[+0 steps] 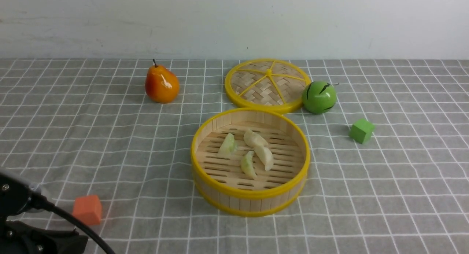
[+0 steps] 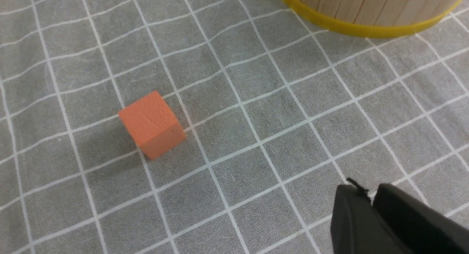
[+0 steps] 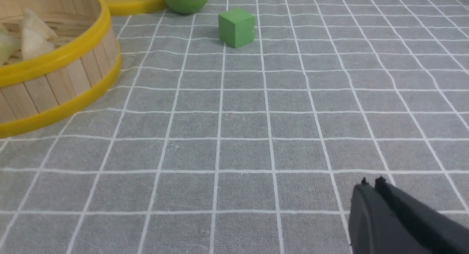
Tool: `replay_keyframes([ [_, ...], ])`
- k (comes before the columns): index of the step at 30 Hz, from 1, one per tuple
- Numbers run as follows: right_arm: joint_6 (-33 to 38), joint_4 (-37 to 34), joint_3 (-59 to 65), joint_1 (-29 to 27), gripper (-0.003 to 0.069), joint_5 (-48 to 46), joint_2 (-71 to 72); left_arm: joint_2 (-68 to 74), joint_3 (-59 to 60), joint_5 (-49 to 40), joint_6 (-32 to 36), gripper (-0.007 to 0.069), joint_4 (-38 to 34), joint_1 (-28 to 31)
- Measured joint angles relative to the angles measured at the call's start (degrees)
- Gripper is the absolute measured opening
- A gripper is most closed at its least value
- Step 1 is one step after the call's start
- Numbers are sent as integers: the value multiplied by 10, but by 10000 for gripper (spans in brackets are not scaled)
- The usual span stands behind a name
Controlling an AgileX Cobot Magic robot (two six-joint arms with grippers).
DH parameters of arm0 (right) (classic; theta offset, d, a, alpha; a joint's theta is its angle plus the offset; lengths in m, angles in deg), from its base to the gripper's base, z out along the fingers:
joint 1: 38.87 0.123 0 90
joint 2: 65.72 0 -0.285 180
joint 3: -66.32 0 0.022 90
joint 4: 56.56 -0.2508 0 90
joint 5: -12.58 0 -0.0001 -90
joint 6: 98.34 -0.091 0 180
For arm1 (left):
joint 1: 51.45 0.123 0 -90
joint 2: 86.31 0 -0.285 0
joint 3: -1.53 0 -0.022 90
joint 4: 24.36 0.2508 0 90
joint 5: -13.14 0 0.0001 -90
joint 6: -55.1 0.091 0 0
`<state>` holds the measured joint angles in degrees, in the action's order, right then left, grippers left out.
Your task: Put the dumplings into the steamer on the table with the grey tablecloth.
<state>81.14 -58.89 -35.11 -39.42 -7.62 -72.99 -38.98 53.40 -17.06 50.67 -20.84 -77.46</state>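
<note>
The steamer [image 1: 250, 197], a round bamboo basket with yellow rims, stands mid-table on the grey tablecloth [image 1: 110, 144]. Several dumplings lie on its slatted floor, two pale green [image 1: 228, 144] and two cream-white [image 1: 264, 157]. My left gripper [image 2: 370, 191] is shut and empty, low over the cloth, apart from the steamer wall [image 2: 366, 12]; part of its arm [image 1: 22, 210] shows at the front left corner. My right gripper [image 3: 372, 182] is shut with nothing in it, over bare cloth to the right of the steamer [image 3: 55, 81], where dumplings [image 3: 33, 37] show over the rim.
An orange cube [image 1: 87, 209] [image 2: 152, 129] sits near my left gripper. A green cube [image 1: 361, 130] [image 3: 236, 27] lies right of the steamer. Behind it are the flat woven lid [image 1: 267, 84], a green round toy fruit [image 1: 319, 96] and an orange pear [image 1: 161, 84].
</note>
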Motion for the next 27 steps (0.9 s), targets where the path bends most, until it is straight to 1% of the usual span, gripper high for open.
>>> replay_keyframes([
  [17, -1, 2, -1, 0, 19, -4, 0, 0, 0, 0, 0, 91, 0, 0],
  [20, -1, 2, -1, 0, 21, -4, 0, -6, 12, 11, 0, 93, 0, 0],
  [24, -1, 2, -1, 1, 27, -4, 0, -58, 65, 22, 0, 101, 1, 2],
  [27, -1, 2, -1, 1, 32, -4, 0, -143, 119, 13, 0, 101, -2, 30],
])
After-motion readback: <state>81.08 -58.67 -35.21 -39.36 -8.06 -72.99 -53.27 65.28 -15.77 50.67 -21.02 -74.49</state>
